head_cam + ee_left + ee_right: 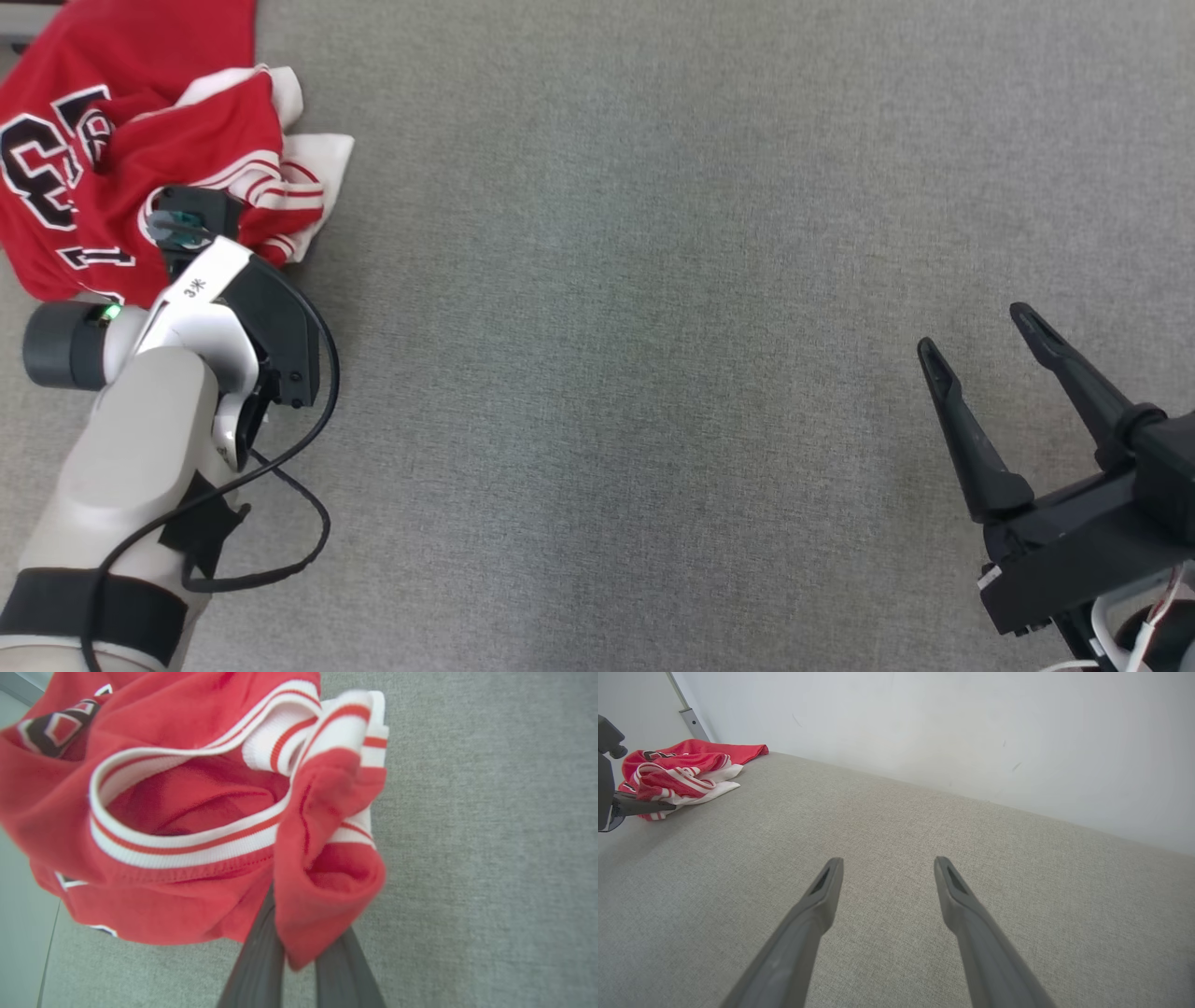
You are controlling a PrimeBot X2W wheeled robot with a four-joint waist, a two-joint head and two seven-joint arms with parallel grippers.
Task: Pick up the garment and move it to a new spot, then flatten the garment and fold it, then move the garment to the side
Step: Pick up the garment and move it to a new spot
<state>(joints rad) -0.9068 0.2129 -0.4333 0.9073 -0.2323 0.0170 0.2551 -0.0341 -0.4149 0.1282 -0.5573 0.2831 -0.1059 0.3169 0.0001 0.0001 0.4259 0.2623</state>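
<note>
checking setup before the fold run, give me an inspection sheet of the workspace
surface: grey fabric, flat
job's things: red jersey, crumpled, at the far left
clutter: nothing seen
hands: left hand shut on a fold of the jersey; right hand open, well apart from the jersey
cables: black cable looped loose beside the left forearm
surroundings: pale wall behind, metal post near the jersey

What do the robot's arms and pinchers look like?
The left arm is pale grey with black straps, a looping black cable, a small green light and a printed label. The right gripper is black, with two long pointed fingers.
</note>
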